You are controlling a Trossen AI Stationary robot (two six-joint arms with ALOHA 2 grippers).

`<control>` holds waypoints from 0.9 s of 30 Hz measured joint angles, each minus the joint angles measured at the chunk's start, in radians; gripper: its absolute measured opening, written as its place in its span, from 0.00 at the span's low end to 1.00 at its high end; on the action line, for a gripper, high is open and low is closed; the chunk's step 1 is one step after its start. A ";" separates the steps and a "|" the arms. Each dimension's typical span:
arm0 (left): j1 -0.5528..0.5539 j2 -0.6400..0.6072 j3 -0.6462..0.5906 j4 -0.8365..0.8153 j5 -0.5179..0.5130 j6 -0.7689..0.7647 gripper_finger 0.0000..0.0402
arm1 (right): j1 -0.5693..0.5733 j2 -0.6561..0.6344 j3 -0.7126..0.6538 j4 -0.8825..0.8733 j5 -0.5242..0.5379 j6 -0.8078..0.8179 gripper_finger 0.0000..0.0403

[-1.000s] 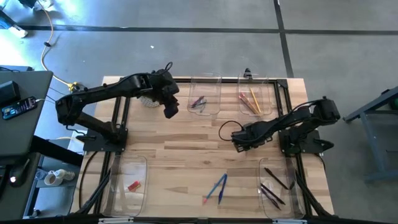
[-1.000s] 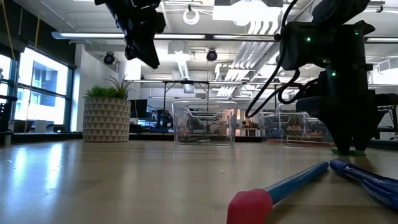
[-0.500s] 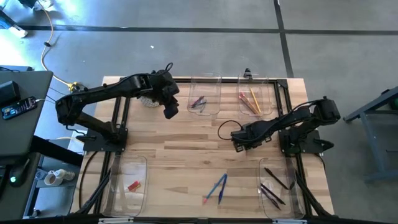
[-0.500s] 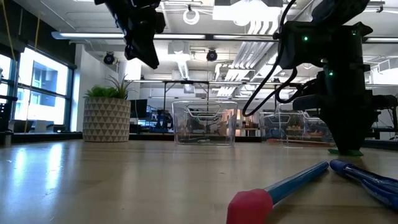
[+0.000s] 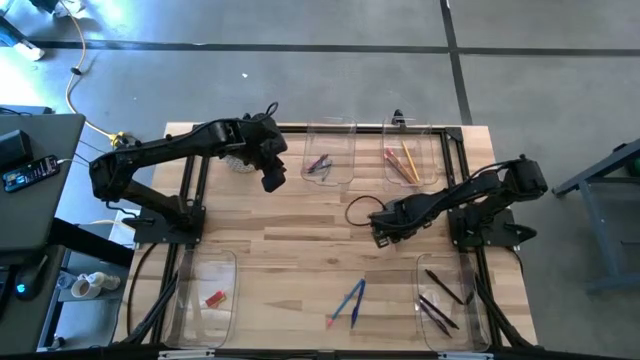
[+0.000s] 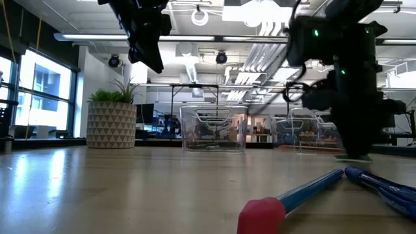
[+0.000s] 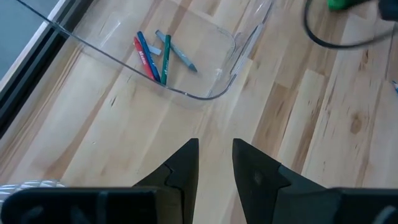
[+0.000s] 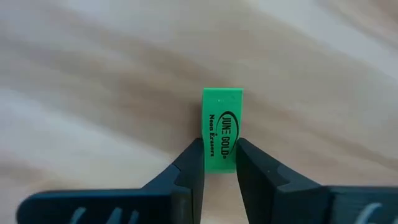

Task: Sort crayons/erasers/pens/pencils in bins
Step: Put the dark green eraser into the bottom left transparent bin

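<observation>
Middle of the table is wide open bare wood. Bins crowd the front and back edges, and loose pens clutter the front edge.

A green eraser printed "June Gold Neon Erasers" is held just over the wood near the table's middle, pinched at its near end. Four clear bins sit along the front and back edges: the far-left bin holds crayons, the far-right bin pencils, the near-right bin dark pens, the near-left bin a red eraser. Two blue pens lie loose between the near bins
</observation>
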 joint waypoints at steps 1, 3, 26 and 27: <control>0.000 0.000 0.000 0.001 0.001 0.000 0.21 | 0.002 -0.006 0.009 0.013 -0.003 -0.001 0.17; 0.000 0.000 0.000 0.000 0.004 -0.001 0.21 | 0.009 -0.017 0.013 0.021 -0.004 -0.018 0.17; -0.001 0.001 0.000 -0.021 0.056 -0.268 0.39 | 0.032 -0.019 0.333 0.143 0.234 -0.443 0.17; -0.002 0.001 0.000 -0.020 0.056 -0.274 0.39 | 0.026 -0.019 0.352 0.143 0.243 -0.472 0.17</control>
